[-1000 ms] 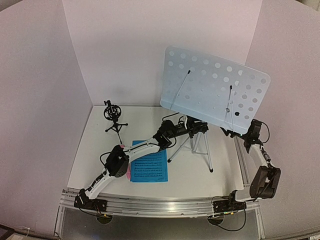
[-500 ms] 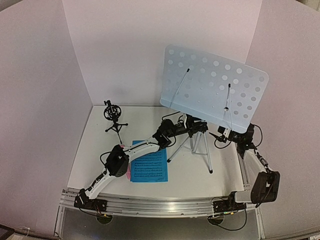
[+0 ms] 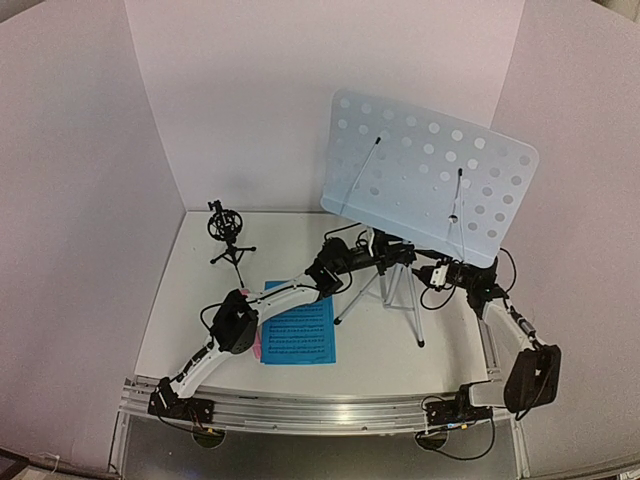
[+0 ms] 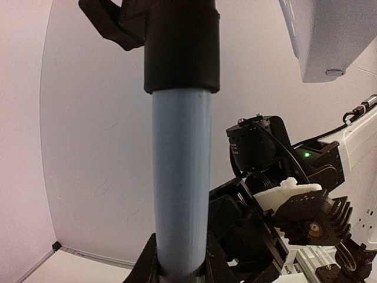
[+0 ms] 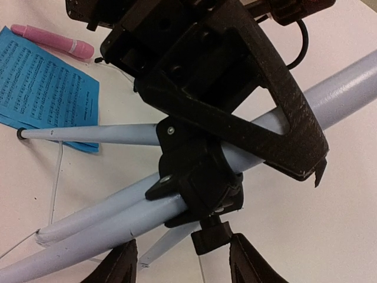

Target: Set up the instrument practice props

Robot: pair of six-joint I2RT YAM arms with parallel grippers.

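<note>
The pale-blue perforated music stand (image 3: 430,180) stands upright on its silver tripod (image 3: 408,300). My left gripper (image 4: 179,265) is shut on the stand's pole (image 4: 181,177), just below a black collar. My right gripper (image 5: 184,262) is open, its fingers either side of the black knob (image 5: 212,236) under the tripod's hub, not touching it. One blue sheet-music page (image 3: 298,330) lies flat on the table. The pink microphone (image 5: 53,40) lies at that page's edge, mostly hidden under my left arm in the top view. The black tripod mic holder (image 3: 228,235) stands at the back left.
White walls (image 3: 250,100) close in the table (image 3: 200,300) at the back and on both sides. The stand's desk overhangs my right arm (image 3: 505,325). The tripod's legs spread across the table's middle right. An aluminium rail (image 3: 320,410) runs along the near edge.
My right gripper has swung left from under the desk's right edge to the tripod hub, and its jaws have narrowed. The left gripper has kept its hold on the pole.
</note>
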